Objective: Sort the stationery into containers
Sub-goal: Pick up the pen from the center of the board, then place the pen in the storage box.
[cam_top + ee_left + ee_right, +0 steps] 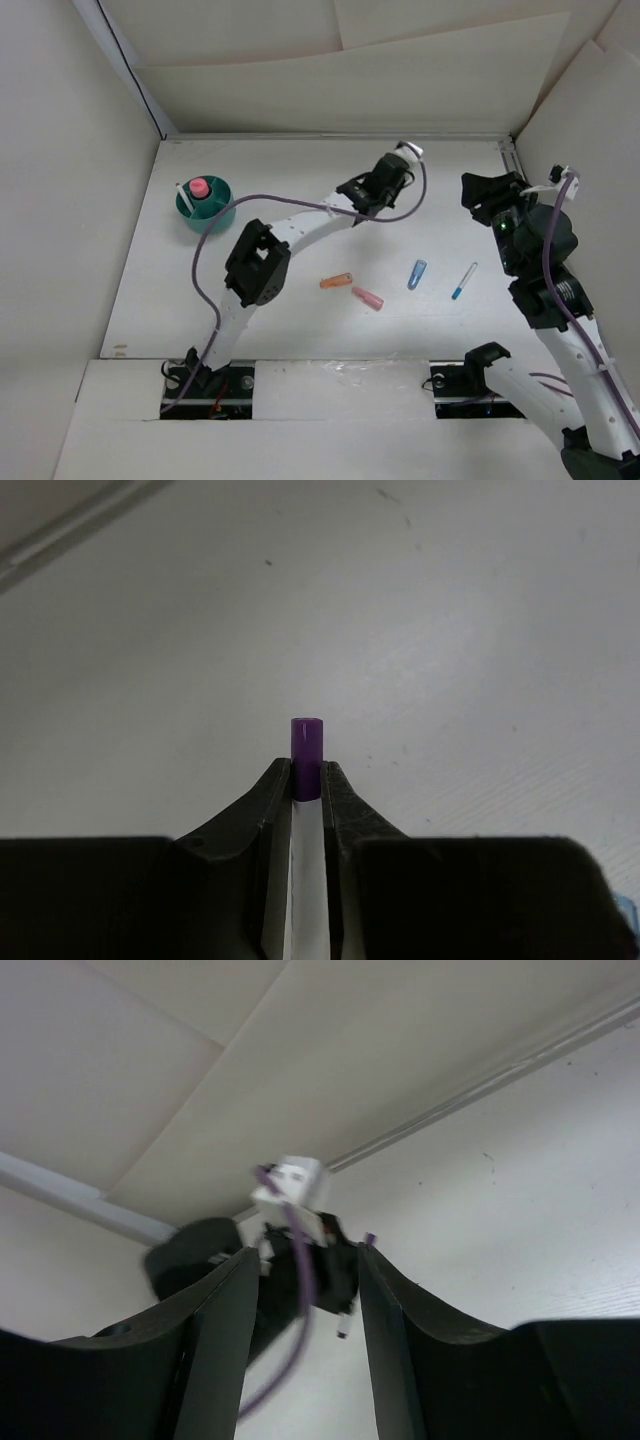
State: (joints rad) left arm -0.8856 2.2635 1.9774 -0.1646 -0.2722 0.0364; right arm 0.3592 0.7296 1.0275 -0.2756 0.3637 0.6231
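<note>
Four pieces of stationery lie loose on the surface (300, 330), all to the right of the teal cup (215, 218) and nearer the arm bases than it. Nearest the bases is the pink piece (368, 298). The orange piece (336, 282) lies just beside it on the side toward the cup, close but not touching. Further right of the cup are the light-blue piece (417, 274) and then the blue pen (464, 281), each lying on its own.

The cup holds two items: a stubby pink-topped piece (199, 187) standing upright and a thin white pen (181, 190) leaning at the rim. Which compartments they occupy cannot be determined from above.

Far to the right of the cup, the right gripper (305, 1255) is raised off the surface. Its jaws are parted with nothing between them, and it faces the left arm.

Farthest from the bases, right of the cup and slightly beyond it, the left gripper (307, 770) is clamped on the purple-tipped pen (307, 742). The purple end protrudes past the fingertips. The pen is clear of the surface.

Assessment: two items are sorted, one is in hand and four are outstanding, so the task is judged less than half done. The step in hand appears to be carrying the purple-tipped pen to the cup. The four loose pieces will each need a separate pick and placement.
</note>
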